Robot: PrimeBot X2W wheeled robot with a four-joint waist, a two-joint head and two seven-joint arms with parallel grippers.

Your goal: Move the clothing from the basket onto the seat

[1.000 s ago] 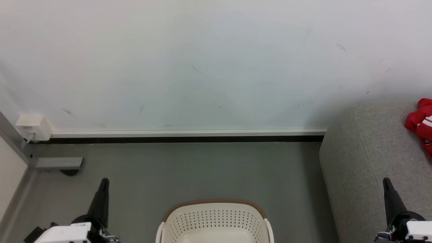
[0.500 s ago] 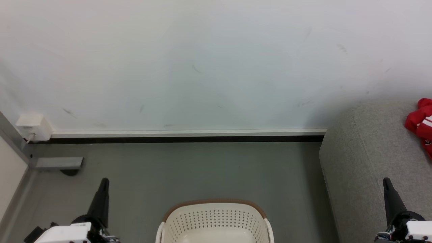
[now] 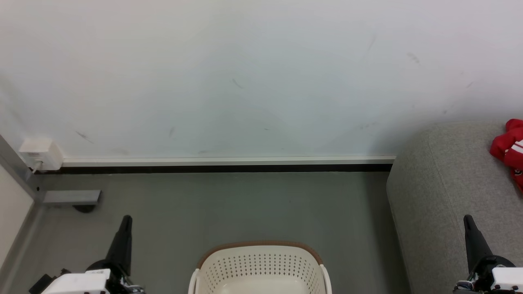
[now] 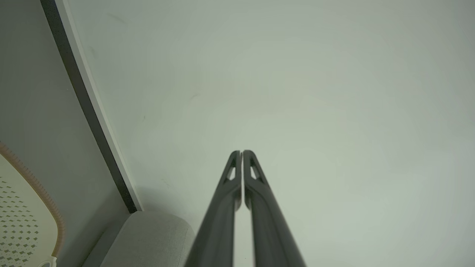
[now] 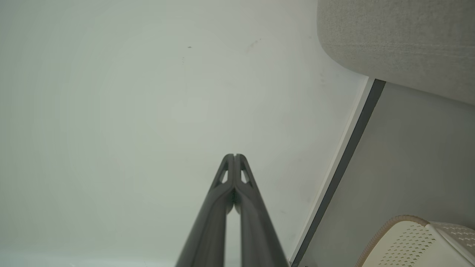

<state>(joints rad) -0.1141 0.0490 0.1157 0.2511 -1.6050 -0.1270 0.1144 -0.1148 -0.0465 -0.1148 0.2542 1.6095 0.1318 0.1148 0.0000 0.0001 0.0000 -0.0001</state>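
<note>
both grippers hang with fingers pressed together, holding nothing: the left gripper beside the basket, the right gripper in front of the sofa. the red clothing lies bunched on the sofa, at the right edge of the head view. what i can see of the basket's inside is bare plastic. i'd judge the fabric light, soft and floppy — best pinched at a raised fold, not a flat stretch.
</note>
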